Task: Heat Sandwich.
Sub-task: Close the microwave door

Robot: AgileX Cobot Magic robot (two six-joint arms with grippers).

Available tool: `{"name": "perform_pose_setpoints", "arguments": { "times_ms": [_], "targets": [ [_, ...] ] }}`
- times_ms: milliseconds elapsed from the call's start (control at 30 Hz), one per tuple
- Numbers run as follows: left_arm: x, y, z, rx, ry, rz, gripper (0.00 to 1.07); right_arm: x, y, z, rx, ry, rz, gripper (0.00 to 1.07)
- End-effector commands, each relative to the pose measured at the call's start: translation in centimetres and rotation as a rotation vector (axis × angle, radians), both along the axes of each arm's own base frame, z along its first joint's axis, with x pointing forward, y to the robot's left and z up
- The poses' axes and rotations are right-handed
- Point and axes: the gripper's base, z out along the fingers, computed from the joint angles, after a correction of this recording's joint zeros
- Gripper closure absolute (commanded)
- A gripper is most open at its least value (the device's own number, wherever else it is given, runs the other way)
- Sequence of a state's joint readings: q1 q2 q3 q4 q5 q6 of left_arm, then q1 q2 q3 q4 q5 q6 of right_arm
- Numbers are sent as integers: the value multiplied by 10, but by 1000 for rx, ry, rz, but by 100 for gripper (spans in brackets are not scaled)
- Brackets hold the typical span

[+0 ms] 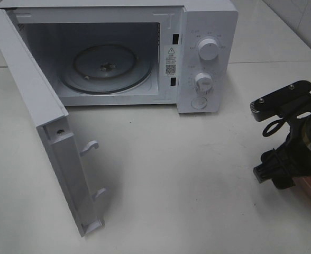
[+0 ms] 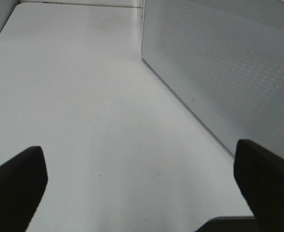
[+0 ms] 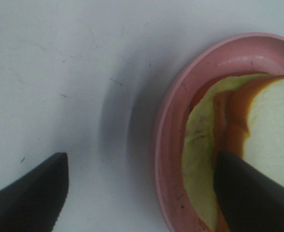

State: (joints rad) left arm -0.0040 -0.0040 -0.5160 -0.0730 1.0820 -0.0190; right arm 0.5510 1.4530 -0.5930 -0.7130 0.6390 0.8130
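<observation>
Your right gripper [image 3: 141, 191] hangs over the pink plate's [image 3: 168, 145] rim.
Its jaws stand apart, straddling the rim; the sandwich [image 3: 258, 140] lies untouched; the microwave [image 1: 208, 58] at eleven o'clock gapes open; left gripper [image 2: 142, 188] spread wide.

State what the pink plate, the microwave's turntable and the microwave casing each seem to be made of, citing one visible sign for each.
Pink plate: likely plastic or melamine; smooth, uniform colour, soft sheen, small scuffs.
Turntable: seems to be clear glass; the cavity floor shows through it and its rim glints.
Microwave casing: looks like white painted metal or plastic; flat matte finish, so the look leaves it open.
</observation>
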Motion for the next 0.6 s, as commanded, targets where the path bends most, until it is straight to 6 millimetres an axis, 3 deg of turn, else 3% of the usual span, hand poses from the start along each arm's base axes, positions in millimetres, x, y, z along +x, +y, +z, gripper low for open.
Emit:
{"name": "perform_pose_setpoints", "arguments": {
  "times_ms": [33,600],
  "targets": [
    [-1,0,1,-5,-16,1,9,-6,-3,12,-1,24,28,28],
    [-1,0,1,-5,-16,1,9,-57,-16,69,150,48,193,31]
  ]
}}
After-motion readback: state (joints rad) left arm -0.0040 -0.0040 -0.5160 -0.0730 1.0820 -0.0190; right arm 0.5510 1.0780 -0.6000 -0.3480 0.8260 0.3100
